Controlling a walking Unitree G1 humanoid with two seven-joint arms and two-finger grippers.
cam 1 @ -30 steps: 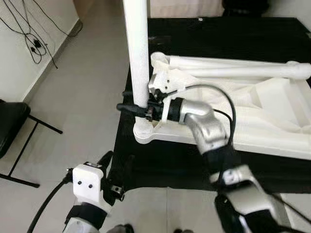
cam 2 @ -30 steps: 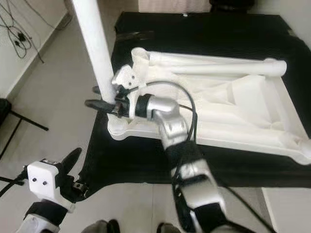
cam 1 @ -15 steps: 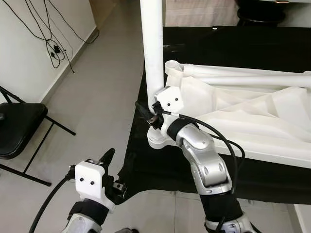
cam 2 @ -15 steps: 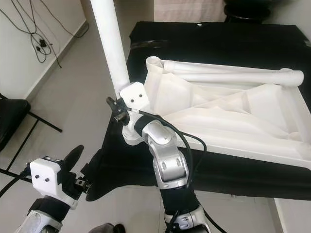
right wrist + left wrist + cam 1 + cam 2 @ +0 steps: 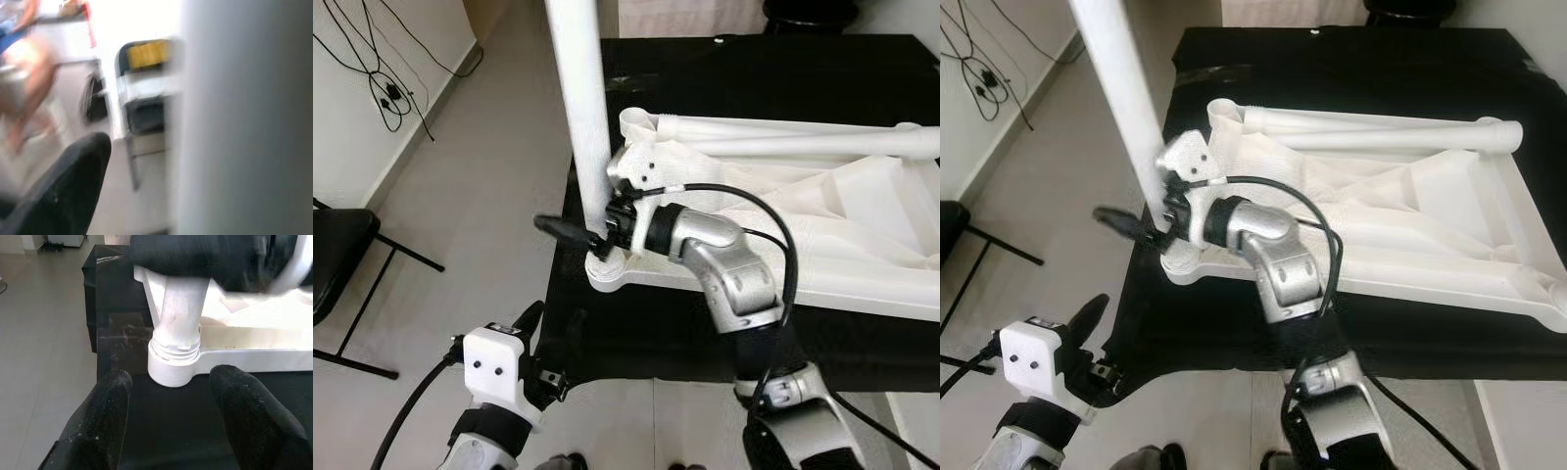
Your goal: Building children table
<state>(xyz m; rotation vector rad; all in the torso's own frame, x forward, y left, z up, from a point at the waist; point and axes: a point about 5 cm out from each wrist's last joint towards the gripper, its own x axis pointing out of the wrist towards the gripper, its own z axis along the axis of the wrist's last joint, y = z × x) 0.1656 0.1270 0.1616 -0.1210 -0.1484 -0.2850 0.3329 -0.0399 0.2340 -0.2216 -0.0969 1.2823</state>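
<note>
Right gripper [image 5: 592, 230] swung back across white leg [image 5: 579, 108], clasping it; left gripper [image 5: 171, 396] parted.

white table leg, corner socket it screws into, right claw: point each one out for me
upright white plastic table leg [image 5: 582, 108], left eye view, mid shaft
round white corner socket of the upturned tabletop [image 5: 171, 369], left wrist view, collar below the threads
right claw [image 5: 582, 233], left eye view, between its black fingers at the leg's base

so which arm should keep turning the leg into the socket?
Right, likely. The right gripper is at the leg just above its socket; the left gripper hangs open, low, off the table's edge.
</note>
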